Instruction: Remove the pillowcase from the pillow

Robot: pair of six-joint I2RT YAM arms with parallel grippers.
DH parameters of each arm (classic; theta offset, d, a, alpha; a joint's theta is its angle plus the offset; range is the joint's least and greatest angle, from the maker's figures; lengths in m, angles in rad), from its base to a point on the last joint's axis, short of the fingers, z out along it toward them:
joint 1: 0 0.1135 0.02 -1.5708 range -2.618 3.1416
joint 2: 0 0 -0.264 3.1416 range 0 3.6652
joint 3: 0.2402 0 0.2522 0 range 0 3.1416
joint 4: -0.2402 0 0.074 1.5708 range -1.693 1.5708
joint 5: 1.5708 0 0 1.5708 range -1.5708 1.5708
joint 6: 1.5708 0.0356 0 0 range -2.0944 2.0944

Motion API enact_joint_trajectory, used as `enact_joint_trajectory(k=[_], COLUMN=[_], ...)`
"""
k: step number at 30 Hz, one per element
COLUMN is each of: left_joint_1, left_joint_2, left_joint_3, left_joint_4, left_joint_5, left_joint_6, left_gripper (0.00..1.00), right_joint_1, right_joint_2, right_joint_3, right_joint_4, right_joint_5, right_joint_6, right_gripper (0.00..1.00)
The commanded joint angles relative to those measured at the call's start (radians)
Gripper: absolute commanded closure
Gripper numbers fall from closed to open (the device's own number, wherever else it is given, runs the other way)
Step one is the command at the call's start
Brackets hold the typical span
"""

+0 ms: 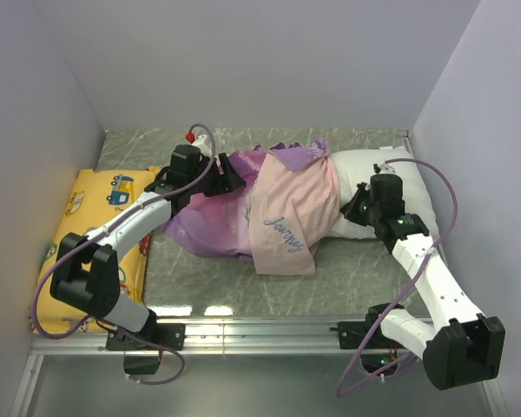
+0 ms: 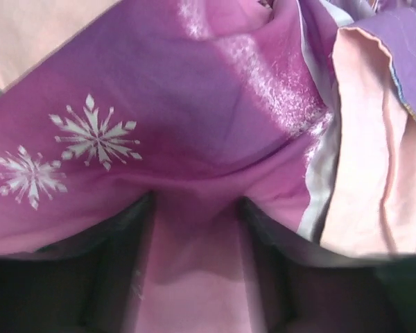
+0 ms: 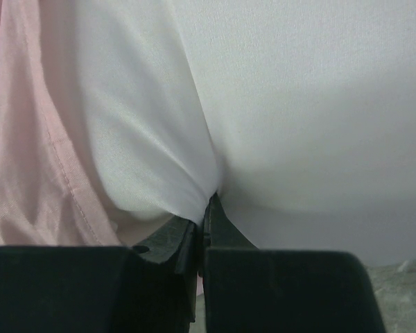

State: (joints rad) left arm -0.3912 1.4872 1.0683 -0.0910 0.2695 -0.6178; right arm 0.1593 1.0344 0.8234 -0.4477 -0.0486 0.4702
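The pink-purple pillowcase [image 1: 291, 204] lies bunched across the table's middle, with its paler pink inside turned up and showing lettering. The white pillow [image 1: 358, 167] sticks out of it to the right. My left gripper [image 1: 230, 180] sits at the purple left part. In the left wrist view the pillowcase [image 2: 194, 125], printed with snowflakes, lies beyond the left gripper [image 2: 196, 208] and fills the gap between its part-closed fingers. My right gripper [image 1: 358, 208] is at the pillow's near edge. In the right wrist view the right gripper [image 3: 208, 202] is shut on a pinch of the white pillow [image 3: 298, 104].
A yellow cushion [image 1: 95, 208] printed with cartoon vehicles lies at the left under the left arm. Grey walls close in on the left, back and right. A metal rail [image 1: 260, 328] runs along the near edge. Pink fabric [image 3: 28, 139] is left of the right gripper.
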Motion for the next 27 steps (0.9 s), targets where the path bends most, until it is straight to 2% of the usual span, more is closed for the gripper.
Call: enact_joint_trajectory(k=[1,3,4,7,8,11,13,14,16,17,20,24,25,27], left_joint_1=[-0.001,-0.003,-0.003,0.0,0.011,0.058,0.161,0.251,0.346,0.444,0.56,0.589,0.588,0.572], left_joint_2=[0.011,0.021,0.021,0.002,-0.007,-0.018,-0.022,-0.028,-0.057,-0.065,-0.076,-0.047,-0.041,-0.044], left_joint_3=[0.061,0.074,0.079,0.105,0.117,0.174,0.215,0.222,0.225,0.223,0.242,0.297,0.292,0.268], left_joint_4=[0.085,0.06,0.039,-0.018,-0.062,-0.134,-0.199,-0.214,-0.222,-0.219,-0.219,-0.262,-0.239,-0.19], left_joint_5=[0.008,-0.057,-0.079,-0.223,-0.307,-0.398,-0.418,-0.408,-0.368,-0.343,-0.279,-0.23,-0.157,-0.037], left_joint_6=[-0.002,-0.007,-0.007,-0.01,-0.011,-0.025,-0.049,-0.056,-0.082,-0.088,-0.099,-0.068,-0.065,-0.06], left_gripper=[0.5,0.74,0.89,0.99,0.99,0.99,0.99,1.0,1.0,1.0,1.0,0.99,0.99,0.91], right_joint_1=[0.003,0.003,0.003,0.003,0.003,-0.001,-0.007,-0.013,-0.027,-0.044,-0.06,-0.069,-0.07,-0.07], right_joint_2=[0.01,0.007,0.004,-0.005,-0.01,-0.016,-0.016,-0.019,-0.033,-0.04,-0.051,-0.053,-0.053,-0.054], right_joint_3=[-0.012,-0.01,-0.009,-0.003,-0.003,-0.012,-0.018,-0.03,-0.044,-0.053,-0.058,-0.05,-0.049,-0.04], right_joint_4=[0.063,0.058,0.055,0.04,0.034,0.033,0.03,0.032,0.035,0.038,0.041,0.043,0.043,0.052], right_joint_5=[0.035,0.039,0.041,0.065,0.084,0.102,0.105,0.108,0.102,0.098,0.082,0.064,0.052,0.006], right_joint_6=[-0.004,-0.004,-0.004,-0.004,-0.001,0.007,0.01,0.016,0.018,0.022,0.025,0.025,0.027,0.027], right_gripper=[1.0,1.0,1.0,1.0,1.0,1.0,1.0,1.0,1.0,1.0,1.0,1.0,1.0,1.0])
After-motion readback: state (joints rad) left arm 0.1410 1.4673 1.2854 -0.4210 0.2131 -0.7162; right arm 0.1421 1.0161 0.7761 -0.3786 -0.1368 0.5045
